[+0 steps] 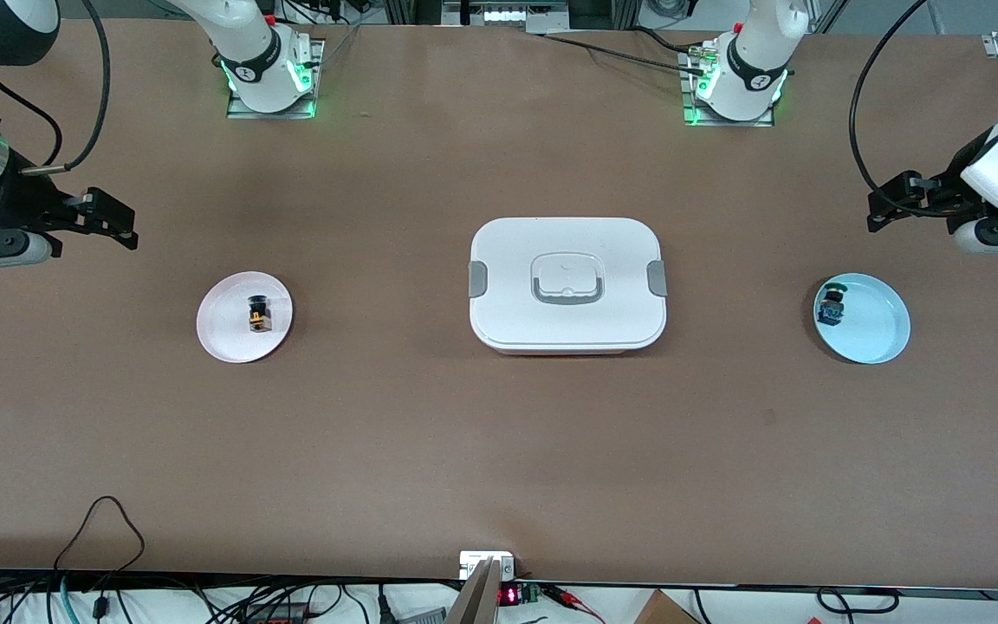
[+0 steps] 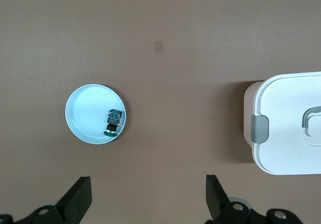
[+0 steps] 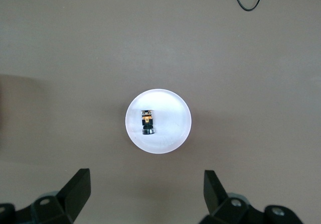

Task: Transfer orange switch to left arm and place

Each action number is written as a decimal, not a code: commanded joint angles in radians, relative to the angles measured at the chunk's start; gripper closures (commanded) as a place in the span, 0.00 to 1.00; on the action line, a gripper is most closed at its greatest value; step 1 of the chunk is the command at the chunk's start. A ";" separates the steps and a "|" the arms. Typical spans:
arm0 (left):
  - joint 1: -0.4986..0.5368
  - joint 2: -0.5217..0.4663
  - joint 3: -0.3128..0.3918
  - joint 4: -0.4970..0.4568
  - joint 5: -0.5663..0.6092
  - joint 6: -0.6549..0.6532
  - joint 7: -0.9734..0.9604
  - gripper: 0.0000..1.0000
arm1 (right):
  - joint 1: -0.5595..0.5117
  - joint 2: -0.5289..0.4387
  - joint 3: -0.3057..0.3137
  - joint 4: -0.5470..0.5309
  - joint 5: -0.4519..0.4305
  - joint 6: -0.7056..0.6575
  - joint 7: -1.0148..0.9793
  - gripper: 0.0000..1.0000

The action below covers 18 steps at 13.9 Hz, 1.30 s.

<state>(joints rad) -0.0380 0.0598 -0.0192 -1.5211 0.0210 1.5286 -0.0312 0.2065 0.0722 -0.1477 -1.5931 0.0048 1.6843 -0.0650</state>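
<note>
Brown and matte, the table [image 1: 430, 451] carries only a few things, and we start with the orange switch [image 1: 257, 314]. It lies on its side in the pink plate [image 1: 220, 338] toward the right arm's end of the table, cap pointing away from the front camera. We judge it light and rigid, a hard plastic part that will not give under the fingers, yet small and rounded enough at the cap to roll or pop out of a loose pinch. The squarer orange body looks to us the better place to take hold, fingers set across its flat sides rather than on the cap.

Our right gripper [image 3: 145, 196] hangs over bare table just beside the pink plate, jaws spread wide and holding nothing; in its wrist view the switch sits between and ahead of the fingertips.

At mid-table stands the box [image 1: 567, 284], lid on, squarely between the two plates, so we expect any handover to pass above or around it.

Toward the left arm's end lies the blue plate [image 1: 876, 334] with a blue-and-green switch [image 1: 832, 305] near its rim. Our left gripper [image 2: 148, 199] waits above the table beside that plate, jaws likewise apart and empty.
</note>
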 commanded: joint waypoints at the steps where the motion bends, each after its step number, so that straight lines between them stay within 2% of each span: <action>1: 0.013 -0.024 -0.002 -0.024 -0.016 0.008 0.011 0.00 | 0.013 0.000 0.010 0.016 -0.011 -0.032 -0.048 0.00; 3: 0.013 -0.024 -0.002 -0.024 -0.016 0.008 0.011 0.00 | 0.013 -0.002 0.010 0.021 -0.026 -0.121 -0.297 0.00; 5: 0.013 -0.024 -0.004 -0.024 -0.016 0.007 0.010 0.00 | 0.010 -0.006 0.008 0.016 -0.023 -0.149 -0.511 0.00; 9: 0.013 -0.024 -0.002 -0.024 -0.016 0.005 0.011 0.00 | 0.014 0.001 0.010 -0.079 -0.016 -0.123 -0.850 0.00; 12: 0.010 -0.012 -0.004 -0.001 -0.013 0.007 0.008 0.00 | 0.025 0.012 0.011 -0.241 -0.017 0.033 -1.092 0.00; 14: 0.012 0.002 -0.005 0.016 -0.013 0.007 0.008 0.00 | 0.046 0.017 0.011 -0.364 -0.017 0.203 -1.235 0.00; 16: 0.010 0.002 -0.008 0.018 -0.013 0.007 0.007 0.00 | 0.068 0.046 0.011 -0.419 -0.019 0.334 -1.355 0.00; 18: 0.009 0.002 -0.013 0.018 -0.009 0.002 0.004 0.00 | 0.073 0.093 0.011 -0.426 -0.017 0.385 -1.433 0.00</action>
<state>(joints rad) -0.0327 0.0599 -0.0235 -1.5180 0.0210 1.5341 -0.0312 0.2698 0.1498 -0.1336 -1.9997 -0.0052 2.0238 -1.4104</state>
